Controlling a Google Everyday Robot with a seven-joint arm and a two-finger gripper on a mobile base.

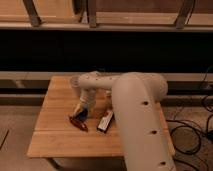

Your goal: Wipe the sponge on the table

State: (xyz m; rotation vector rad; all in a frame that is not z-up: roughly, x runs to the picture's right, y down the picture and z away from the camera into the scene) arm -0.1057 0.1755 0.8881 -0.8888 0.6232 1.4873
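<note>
The light-brown plank table (55,142) fills the middle of the camera view. My white arm reaches in from the lower right and bends down over the table's left half. The gripper (80,111) is down at the tabletop, shut on the small blue sponge (84,114). Only a sliver of the sponge shows at the gripper's tip, pressed against the wood. Most of the sponge is hidden by the gripper.
A slim dark red object (78,123) lies just in front of the gripper, nearly touching it. To its right is a black-and-white box (105,121). A pale cup (74,82) stands at the back, partly behind the arm. A dark wall runs behind the table, and cables lie at the right.
</note>
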